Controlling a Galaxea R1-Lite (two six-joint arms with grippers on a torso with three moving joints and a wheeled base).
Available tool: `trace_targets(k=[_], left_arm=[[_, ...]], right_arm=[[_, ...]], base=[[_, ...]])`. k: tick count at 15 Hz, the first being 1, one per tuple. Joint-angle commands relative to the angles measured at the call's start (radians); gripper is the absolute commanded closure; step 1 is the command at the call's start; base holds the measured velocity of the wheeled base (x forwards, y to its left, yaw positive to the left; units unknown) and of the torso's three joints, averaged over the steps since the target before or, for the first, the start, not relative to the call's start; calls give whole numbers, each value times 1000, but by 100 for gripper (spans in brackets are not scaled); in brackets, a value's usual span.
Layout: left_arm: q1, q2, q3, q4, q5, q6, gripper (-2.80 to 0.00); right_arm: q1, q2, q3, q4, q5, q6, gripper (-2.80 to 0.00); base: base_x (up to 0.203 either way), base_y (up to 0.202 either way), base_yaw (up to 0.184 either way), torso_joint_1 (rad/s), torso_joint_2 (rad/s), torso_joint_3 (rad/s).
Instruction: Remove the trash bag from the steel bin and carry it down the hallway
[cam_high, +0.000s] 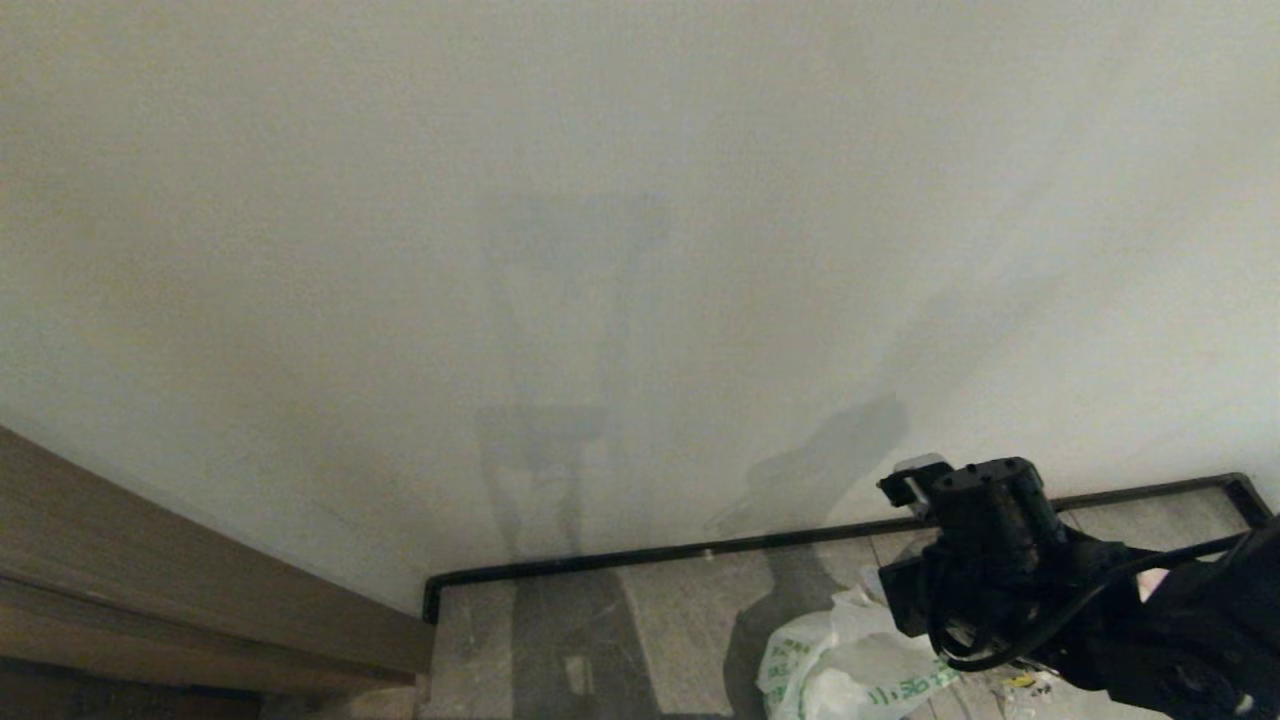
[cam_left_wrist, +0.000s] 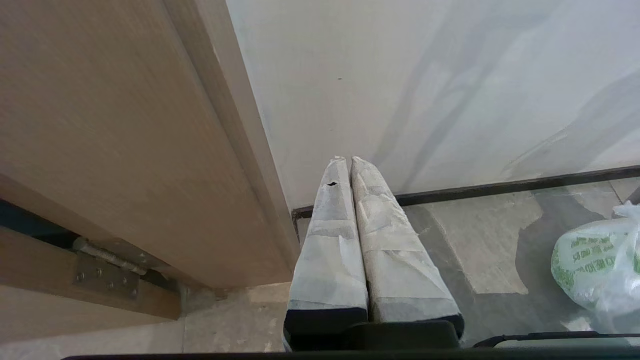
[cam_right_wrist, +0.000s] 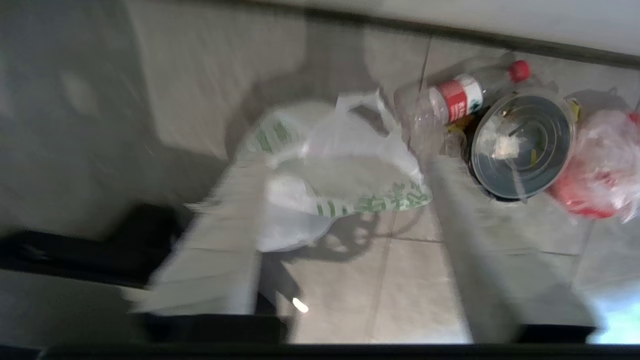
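green print on trash bag (cam_right_wrist: 370, 204), seemingly unreadable

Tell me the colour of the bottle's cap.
Red; the bottle cap shows best in the right wrist view.

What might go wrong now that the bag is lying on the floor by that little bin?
The right hand is open above the trash bag, which lies slack on the tiles, so a regrasp may catch only thin plastic. The bottle and pinkish-red bag crowd the steel bin; a sweep could knock them.
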Motion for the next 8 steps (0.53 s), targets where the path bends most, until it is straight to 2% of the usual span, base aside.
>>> trace_targets(k=[1,4,6,8], left_arm=[[0,0,0,0,0,0,0],[0,0,0,0,0,0,0],[0,0,0,0,0,0,0],[0,0,0,0,0,0,0]], right_arm=[[-3,-182,23,16,-2,24,0],[-9,-448,43,140,-2,49,0],[-34,-651,52,269,-1,54,0],[-129,-837,66,412,14,52,0]], base=[[0,0,0,0,0,0],[0,0,0,0,0,0],[0,0,0,0,0,0],[0,0,0,0,0,0]])
